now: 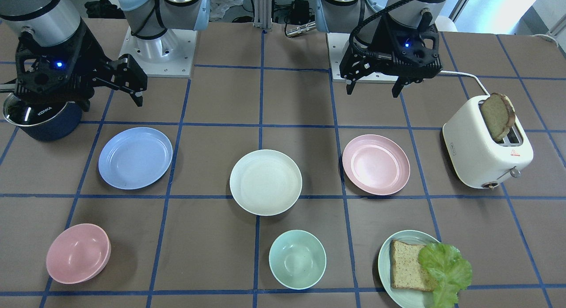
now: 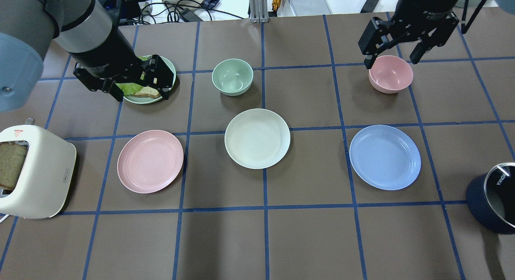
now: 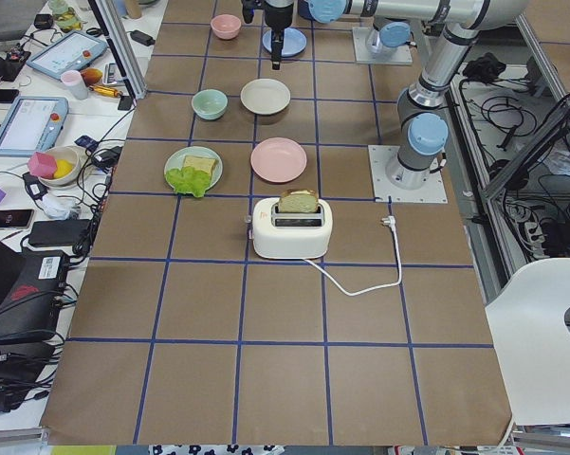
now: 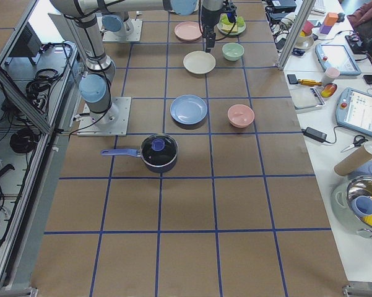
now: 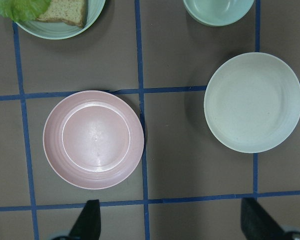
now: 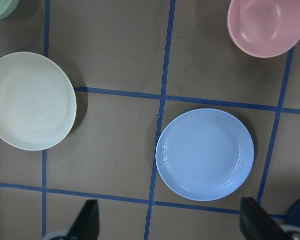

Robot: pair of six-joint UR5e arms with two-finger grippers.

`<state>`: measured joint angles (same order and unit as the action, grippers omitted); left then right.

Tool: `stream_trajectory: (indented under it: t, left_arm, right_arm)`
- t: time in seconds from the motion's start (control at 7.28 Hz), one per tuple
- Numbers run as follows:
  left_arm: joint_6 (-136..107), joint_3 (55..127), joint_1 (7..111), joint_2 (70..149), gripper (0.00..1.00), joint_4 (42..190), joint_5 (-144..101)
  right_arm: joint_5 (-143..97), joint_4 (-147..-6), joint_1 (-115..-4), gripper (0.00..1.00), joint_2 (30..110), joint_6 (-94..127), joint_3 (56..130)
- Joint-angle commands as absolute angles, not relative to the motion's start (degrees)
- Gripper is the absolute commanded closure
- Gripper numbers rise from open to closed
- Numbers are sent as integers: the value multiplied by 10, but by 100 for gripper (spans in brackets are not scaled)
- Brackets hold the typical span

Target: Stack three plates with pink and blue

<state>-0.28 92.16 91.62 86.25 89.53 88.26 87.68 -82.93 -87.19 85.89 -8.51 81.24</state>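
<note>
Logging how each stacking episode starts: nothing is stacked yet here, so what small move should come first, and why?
Probably lower the open left gripper onto the rim of the pink plate, the plate closest to it. All three plates lie apart: the cream plate in the middle, the blue plate on the side of the right gripper, also open and empty.

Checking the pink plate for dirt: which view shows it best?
The left wrist view: the pink plate sits large, straight below, unobstructed. Overhead and front views show it whole but smaller; side views, tiny; right wrist view misses it.
</note>
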Motion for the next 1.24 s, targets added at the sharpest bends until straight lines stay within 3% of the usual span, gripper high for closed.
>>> stream_trajectory:
  t: [0.0,1.1]
  left_arm:
    - [-1,922,917,862,0,896,884]
    - [-1,923,913,855,0,901,886]
  right_arm:
    - [876,-833,-872,0,858,-76,810]
    - [894,-828,-873,0,871,-84,816]
